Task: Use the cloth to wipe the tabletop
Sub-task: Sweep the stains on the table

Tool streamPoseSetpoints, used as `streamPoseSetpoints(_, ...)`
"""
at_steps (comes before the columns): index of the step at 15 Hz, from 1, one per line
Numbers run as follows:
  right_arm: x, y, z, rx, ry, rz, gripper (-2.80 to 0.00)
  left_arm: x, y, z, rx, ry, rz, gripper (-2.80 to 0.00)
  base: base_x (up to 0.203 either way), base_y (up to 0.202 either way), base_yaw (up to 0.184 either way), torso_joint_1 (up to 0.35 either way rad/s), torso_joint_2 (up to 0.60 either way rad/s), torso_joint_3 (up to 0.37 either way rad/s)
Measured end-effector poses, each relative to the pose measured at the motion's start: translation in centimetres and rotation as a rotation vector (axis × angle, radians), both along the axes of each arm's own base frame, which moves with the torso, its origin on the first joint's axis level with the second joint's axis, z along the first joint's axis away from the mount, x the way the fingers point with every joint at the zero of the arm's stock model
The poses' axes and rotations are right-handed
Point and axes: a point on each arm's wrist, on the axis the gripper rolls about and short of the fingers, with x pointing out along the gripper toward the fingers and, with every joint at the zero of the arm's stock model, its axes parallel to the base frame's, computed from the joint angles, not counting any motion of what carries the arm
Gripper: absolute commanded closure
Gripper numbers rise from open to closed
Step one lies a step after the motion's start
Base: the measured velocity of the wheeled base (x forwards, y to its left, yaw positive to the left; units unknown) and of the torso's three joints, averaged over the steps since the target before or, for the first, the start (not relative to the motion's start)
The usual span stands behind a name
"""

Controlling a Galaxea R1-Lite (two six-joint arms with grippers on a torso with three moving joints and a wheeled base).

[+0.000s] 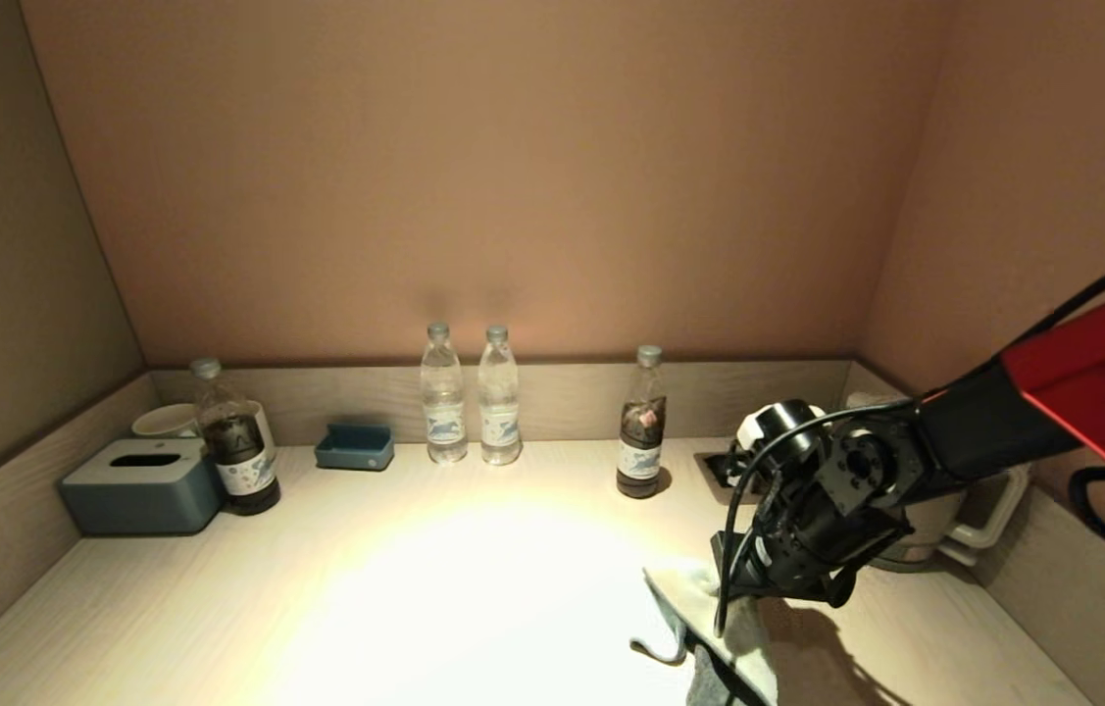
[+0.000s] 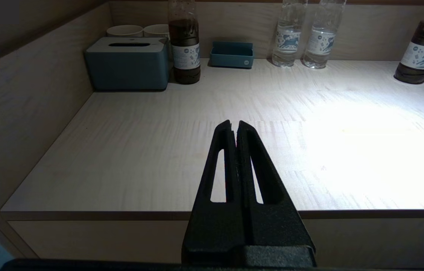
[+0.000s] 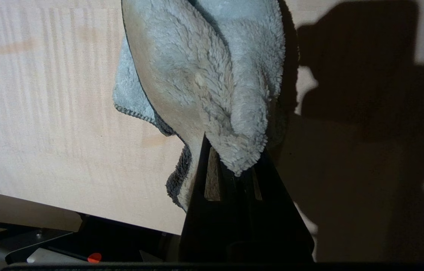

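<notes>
A fluffy grey-white cloth (image 1: 709, 628) lies bunched on the light wooden tabletop (image 1: 474, 588) near the front right. My right gripper (image 1: 743, 613) points down onto it and is shut on the cloth. In the right wrist view the cloth (image 3: 204, 82) spreads out from the closed black fingers (image 3: 200, 180), which pinch one of its folds, close to the table's front edge. My left gripper (image 2: 233, 126) is shut and empty, held off the table's front left edge; it does not show in the head view.
Along the back wall stand a grey-blue tissue box (image 1: 142, 484), a dark bottle (image 1: 236, 441), white cups (image 1: 165, 420), a small blue tray (image 1: 355, 447), two clear water bottles (image 1: 470, 397) and another dark bottle (image 1: 642, 427). A white kettle (image 1: 964, 515) sits at the right wall.
</notes>
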Motion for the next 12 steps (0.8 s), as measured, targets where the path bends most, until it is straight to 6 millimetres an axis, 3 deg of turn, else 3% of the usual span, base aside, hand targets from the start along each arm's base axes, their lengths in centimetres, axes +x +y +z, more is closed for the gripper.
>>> streamPoseSetpoints(7, 3.1, 2.1, -1.4, -0.006, 0.004, 0.035, 0.00, 0.0, 0.0, 0.0, 0.001, -0.001, 0.000, 0.00, 0.000, 0.000, 0.000, 0.000, 0.00, 0.000)
streamPoseSetpoints(12, 4.3, 3.4, -2.5, -0.020, 0.048, 0.055, 0.00, 0.0, 0.0, 0.0, 0.000, 0.000, 0.000, 0.00, 0.000, 0.000, 0.000, 0.000, 0.00, 0.000)
